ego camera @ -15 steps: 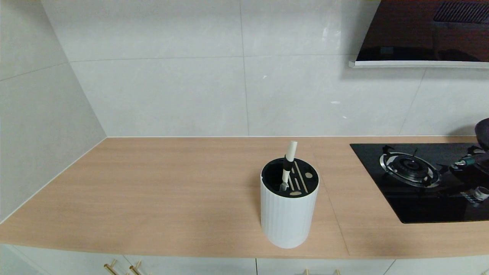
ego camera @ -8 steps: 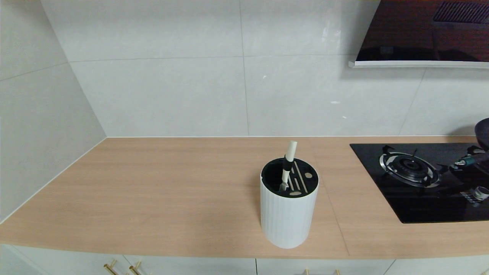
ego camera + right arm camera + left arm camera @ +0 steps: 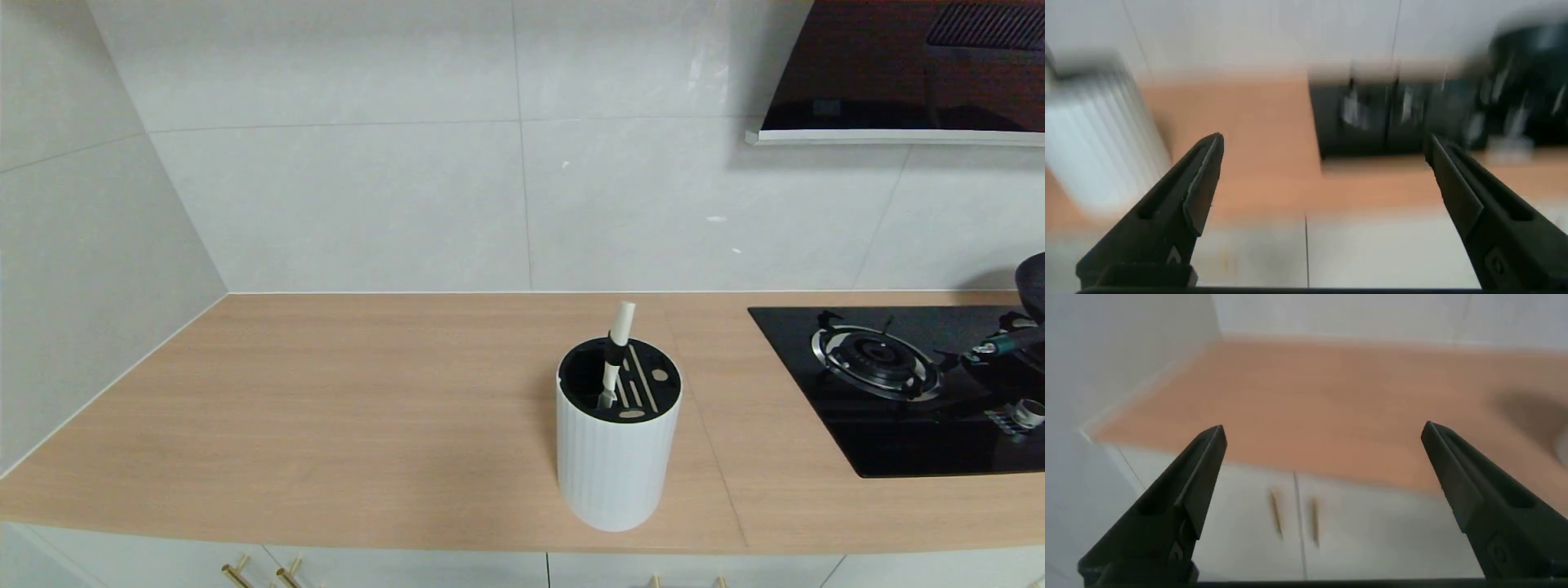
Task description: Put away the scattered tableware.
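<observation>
I can read no text, label, number or sign on the white holder (image 3: 618,465) or the worktop (image 3: 367,408). Small marks beside the knob (image 3: 1030,411) on the hob (image 3: 824,384) are too tiny to read.

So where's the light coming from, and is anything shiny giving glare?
Head view: soft, even light; the white holder throws a faint shadow on the counter toward the robot's left, the hood shades the wall under it, and the glossy hood and cooktop mirror their surroundings. Right wrist view: a dim shadow beside the holder.
</observation>
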You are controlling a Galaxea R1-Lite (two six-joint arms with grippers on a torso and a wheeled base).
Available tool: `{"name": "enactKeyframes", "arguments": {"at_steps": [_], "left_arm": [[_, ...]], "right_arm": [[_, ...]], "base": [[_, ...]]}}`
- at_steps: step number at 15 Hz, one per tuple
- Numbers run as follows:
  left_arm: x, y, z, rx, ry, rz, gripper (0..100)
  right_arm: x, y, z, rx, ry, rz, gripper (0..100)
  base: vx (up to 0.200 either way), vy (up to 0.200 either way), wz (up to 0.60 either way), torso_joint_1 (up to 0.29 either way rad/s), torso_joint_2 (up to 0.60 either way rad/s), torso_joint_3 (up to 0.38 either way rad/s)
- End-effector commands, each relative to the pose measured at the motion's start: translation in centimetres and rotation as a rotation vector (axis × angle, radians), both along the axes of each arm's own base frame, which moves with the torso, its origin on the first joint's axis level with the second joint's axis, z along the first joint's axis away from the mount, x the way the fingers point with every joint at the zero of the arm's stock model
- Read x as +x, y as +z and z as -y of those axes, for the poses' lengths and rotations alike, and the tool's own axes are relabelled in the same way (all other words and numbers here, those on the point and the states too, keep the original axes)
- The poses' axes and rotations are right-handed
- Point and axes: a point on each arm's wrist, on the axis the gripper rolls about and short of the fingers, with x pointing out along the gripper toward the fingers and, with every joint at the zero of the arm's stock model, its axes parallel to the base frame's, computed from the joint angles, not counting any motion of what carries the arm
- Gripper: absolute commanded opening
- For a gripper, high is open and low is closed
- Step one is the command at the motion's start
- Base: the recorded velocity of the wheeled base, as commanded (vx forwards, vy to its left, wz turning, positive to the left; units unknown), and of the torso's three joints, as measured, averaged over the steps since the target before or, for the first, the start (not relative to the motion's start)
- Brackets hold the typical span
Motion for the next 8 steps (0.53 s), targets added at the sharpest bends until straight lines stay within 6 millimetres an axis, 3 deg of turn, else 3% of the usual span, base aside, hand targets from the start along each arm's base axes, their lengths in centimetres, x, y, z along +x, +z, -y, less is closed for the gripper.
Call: {"name": "enactKeyframes", "arguments": {"at_steps": [1,3,8], "left_arm": [[0.02,-0.05,0.11,-0.004,-0.047,-0.001,100],[0.03,-0.37,0.33,0.035,-0.147,-0.036,100],[0.03,-0.41,0.35,0.063,-0.156,-0.040,100]], "right_arm": [[0.05,-0.20,-0.02,-0.003,0.008,-0.009,100],[0.06,-0.24,-0.07,0.002,0.030,-0.010,100],[0.06,-0.24,-0.07,0.002,0.031,-0.010,100]], "base": [[0.000,0.000,0.00,0.000,0.00,0.000],[0.000,0.000,0.00,0.000,0.00,0.000],[0.000,0.000,0.00,0.000,0.00,0.000]]}}
